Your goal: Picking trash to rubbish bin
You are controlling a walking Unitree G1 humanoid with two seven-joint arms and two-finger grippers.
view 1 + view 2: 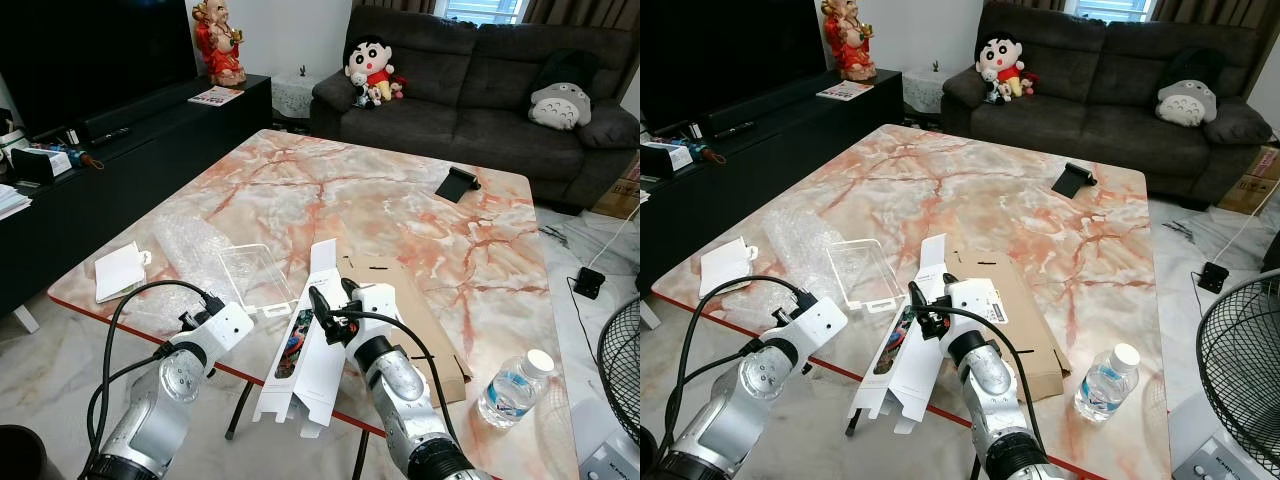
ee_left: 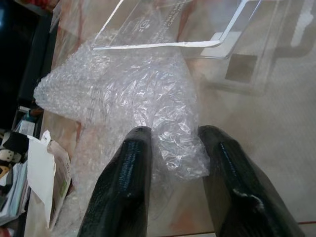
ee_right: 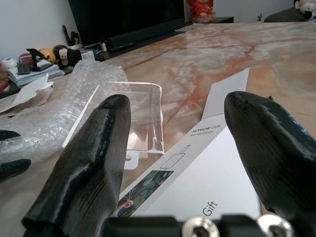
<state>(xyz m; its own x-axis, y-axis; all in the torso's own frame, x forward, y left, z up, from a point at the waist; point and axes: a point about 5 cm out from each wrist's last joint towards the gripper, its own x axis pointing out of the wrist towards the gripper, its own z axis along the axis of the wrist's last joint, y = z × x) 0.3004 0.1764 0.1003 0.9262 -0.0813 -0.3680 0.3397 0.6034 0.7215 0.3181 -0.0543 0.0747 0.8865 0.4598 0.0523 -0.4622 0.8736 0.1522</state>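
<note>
The bubble wrap (image 2: 123,94) lies on the worktop (image 1: 400,200) near its front edge, its nearest fold between the left gripper (image 2: 173,148)'s spread, unclosed fingers. Pushing slightly deeper before closing should catch more film. Just beyond sits a clear plastic tray (image 1: 255,275). The right gripper (image 3: 175,143), also released, hovers over the flattened white box (image 1: 305,350), which overhangs the edge.
</note>
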